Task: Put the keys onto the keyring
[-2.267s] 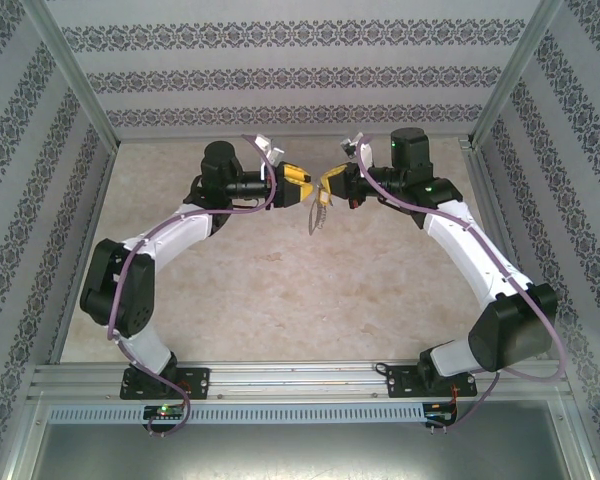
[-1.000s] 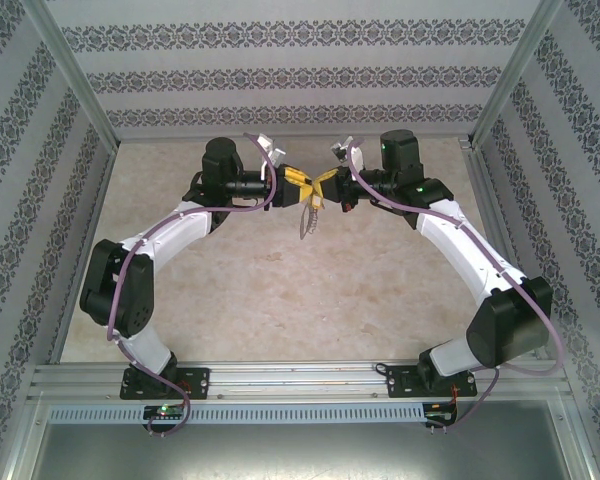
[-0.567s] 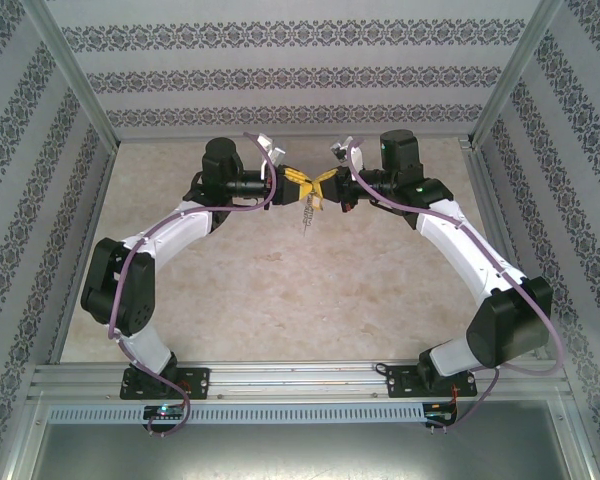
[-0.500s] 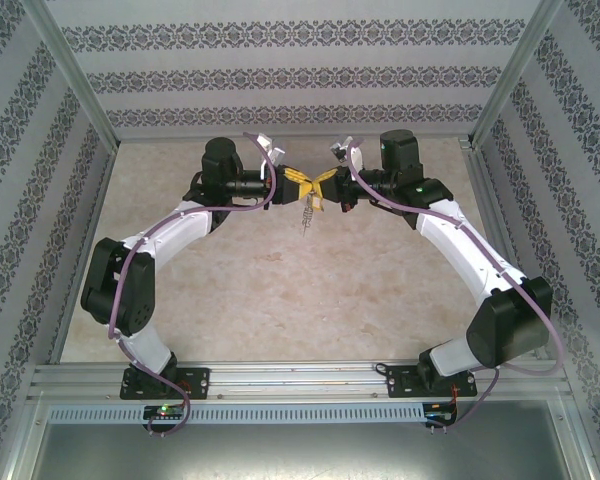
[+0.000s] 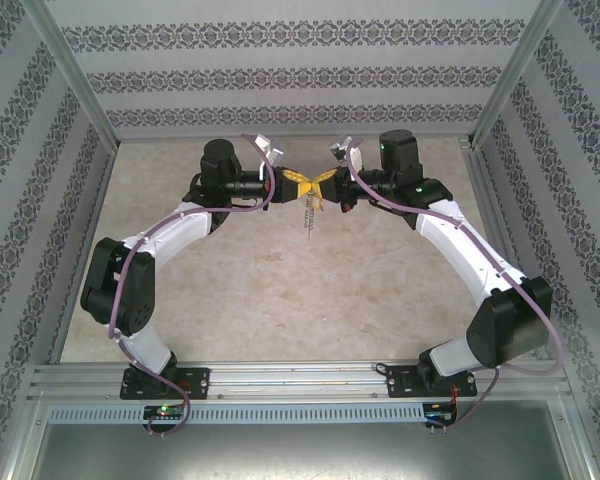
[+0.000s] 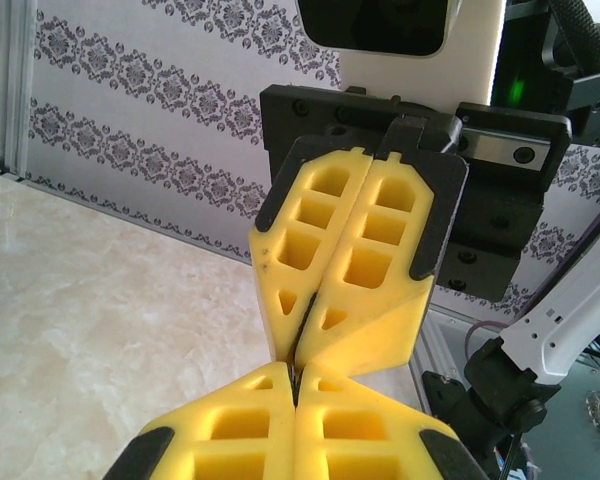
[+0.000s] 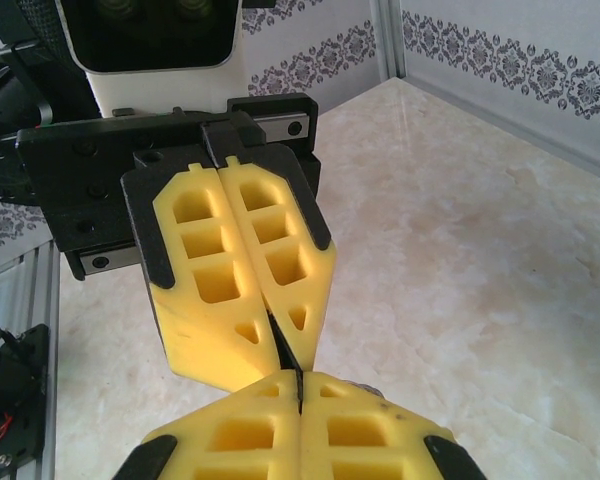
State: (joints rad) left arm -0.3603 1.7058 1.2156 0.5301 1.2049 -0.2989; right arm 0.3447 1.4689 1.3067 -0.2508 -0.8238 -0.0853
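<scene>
Left gripper has closed within the last second and now meets the right gripper tip to tip. Both appear clamped narrow on the keyring, so the ring is braced on two sides. It hangs below the joined tips, clear of the table: thin, grey, chain dangling

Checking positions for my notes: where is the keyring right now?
In the top external view the keyring dangles above the far middle of the table, just below where the left end effector and right end effector meet tip to tip.
</scene>
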